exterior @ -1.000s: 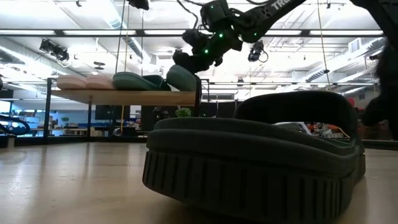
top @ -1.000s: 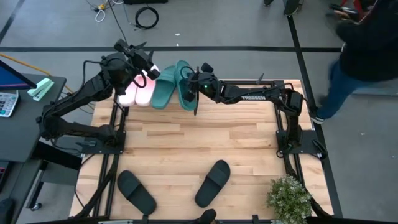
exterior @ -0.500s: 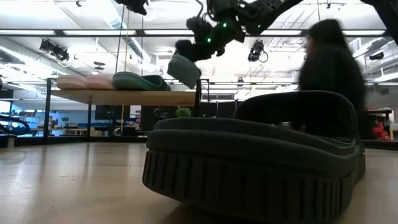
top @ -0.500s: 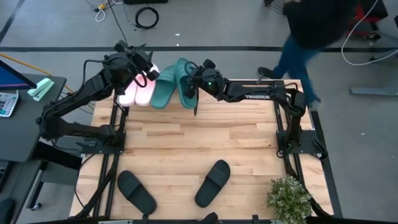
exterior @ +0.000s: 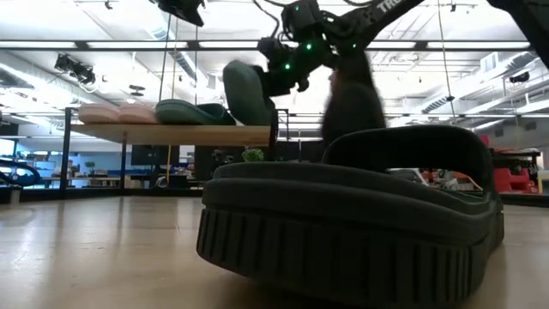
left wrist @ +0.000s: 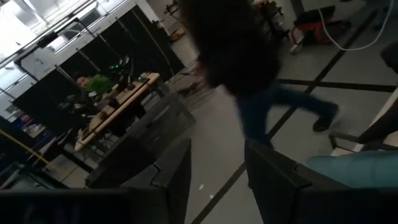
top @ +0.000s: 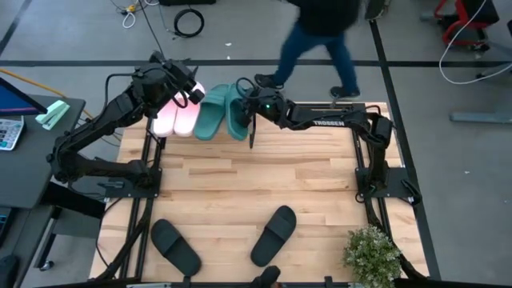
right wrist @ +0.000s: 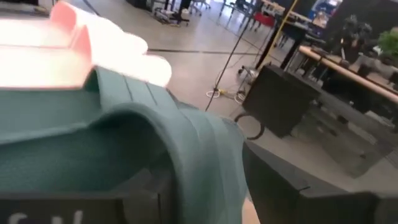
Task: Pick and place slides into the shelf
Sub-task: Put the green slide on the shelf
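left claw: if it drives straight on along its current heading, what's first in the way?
Probably nothing close. The left claw stands open, past the pink slides, aimed off the shelf toward open floor, where a person is walking. Depth there is unclear.

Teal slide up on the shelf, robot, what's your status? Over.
Right hand clamped on tilted teal foam slide over wooden shelf. Left hand open above pale pink slides. Two black slides wait.

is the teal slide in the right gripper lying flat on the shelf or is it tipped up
Tipped up. In the low view the second teal slide stands steeply on end above the shelf, in the right gripper; its mate lies flat.
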You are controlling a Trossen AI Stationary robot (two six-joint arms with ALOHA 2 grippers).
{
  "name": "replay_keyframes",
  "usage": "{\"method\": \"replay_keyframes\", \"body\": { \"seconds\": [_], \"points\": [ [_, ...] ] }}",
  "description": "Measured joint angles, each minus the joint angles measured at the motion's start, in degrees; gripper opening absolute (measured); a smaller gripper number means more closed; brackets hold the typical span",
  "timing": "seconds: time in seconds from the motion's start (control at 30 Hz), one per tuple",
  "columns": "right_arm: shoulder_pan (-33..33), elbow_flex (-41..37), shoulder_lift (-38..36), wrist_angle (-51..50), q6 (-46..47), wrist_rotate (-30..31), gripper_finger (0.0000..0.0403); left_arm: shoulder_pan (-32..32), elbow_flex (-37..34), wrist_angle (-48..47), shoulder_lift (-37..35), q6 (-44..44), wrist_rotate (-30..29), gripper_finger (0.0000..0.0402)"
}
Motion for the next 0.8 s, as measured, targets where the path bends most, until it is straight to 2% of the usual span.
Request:
{"method": "replay_keyframes", "body": {
  "seconds": [0.17, 0.4, 0.8],
  "points": [
    [-0.9, 0.0, 0.7, 1.9, -2.7, -0.3, 0.0167, 0.2, 0.0, 0.0, 0.0, 0.0, 0.0, 0.0149],
    [-0.7, 0.0, 0.5, 5.5, -11.4, -4.4, 0.017, 1.2, 0.0, 0.6, 0.1, 1.6, -0.1, 0.0153],
    [-1.3, 0.0, 0.4, -1.1, -9.2, -7.3, 0.0186, 1.2, 0.0, 0.7, 0.3, 0.8, 0.0, 0.0145]
  ]
}}
